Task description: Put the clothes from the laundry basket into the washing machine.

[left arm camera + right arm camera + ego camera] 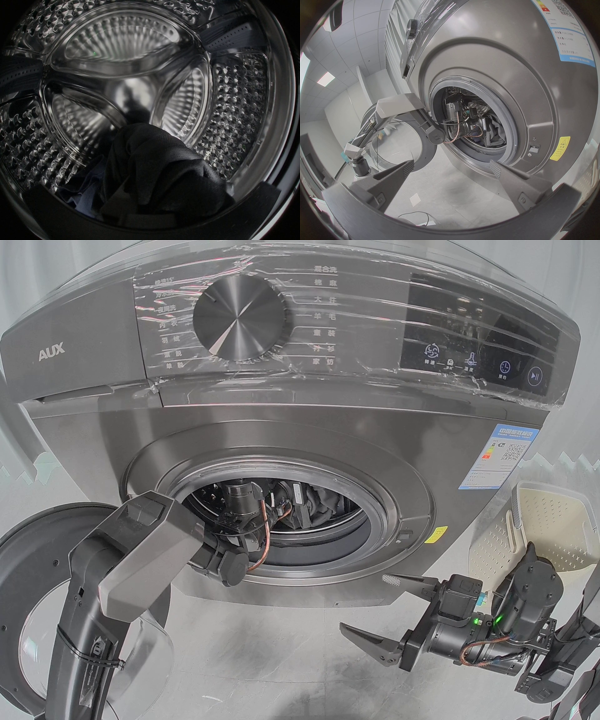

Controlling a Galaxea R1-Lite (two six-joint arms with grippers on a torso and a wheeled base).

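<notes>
Pale grey floor, white walls behind. Big grey metal front-loading washing machine stands ahead, and its round glass door is swung open to the left.

- My left gripper is reached through the port into the perforated steel drum. It is closed on cloth.
- My right gripper hangs low over the floor, right of the port and near me. Its two dark fingers are spread wide with nothing between them.
- A cream perforated plastic laundry basket stands at the far right, beside the machine. Its inside shows only partly.
- A crumpled black knit garment is held in my left gripper, inside the drum. A bluish cloth lies under its left edge.

Handling, my judgement:
- The cloth is limp and light, with no stiffness to push against.
- It will drape, stretch and trail from any single pinch.
- The best hold is the thick bunched ridge at the top of a heap, not a flat single layer, which would slide out.
- Hanging tails may catch on the port rim, so carry high and release deep inside.

The garment hangs in my left gripper inside the drum and may want nudging farther in.
</notes>
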